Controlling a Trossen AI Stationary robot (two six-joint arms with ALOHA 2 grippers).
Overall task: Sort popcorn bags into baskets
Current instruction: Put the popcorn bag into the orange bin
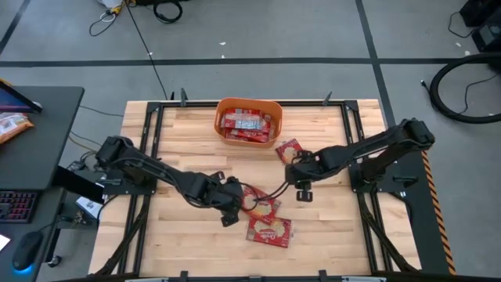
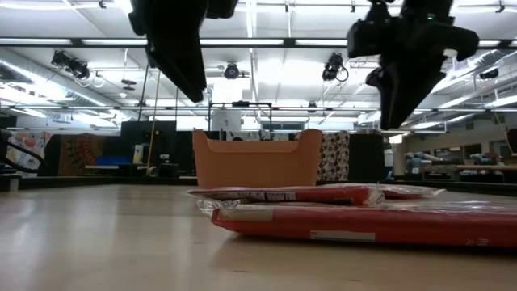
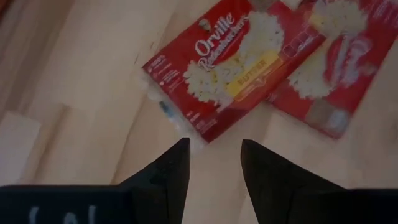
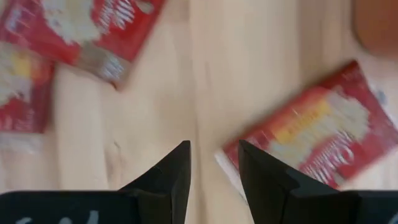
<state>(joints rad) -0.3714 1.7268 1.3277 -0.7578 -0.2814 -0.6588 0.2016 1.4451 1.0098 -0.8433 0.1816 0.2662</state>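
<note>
The orange basket [image 1: 249,121] stands at the table's far middle with several red popcorn bags [image 1: 244,122] inside. One popcorn bag [image 1: 288,149] lies flat just right of the basket. Two more lie near the front middle, one [image 1: 264,206] overlapping the other [image 1: 270,230]. My left gripper [image 3: 214,144] hangs open above the table, just left of these two [image 3: 230,62]. My right gripper [image 4: 212,144] hangs open above bare wood between the front pair and the bag by the basket [image 4: 317,140]. Neither has anything between its fingers.
A metal frame [image 1: 149,117] runs round the wooden table's edges. Left of the table stands a dark desk [image 1: 39,157] with a keyboard and a mouse. Bare wood lies at the table's left and near right.
</note>
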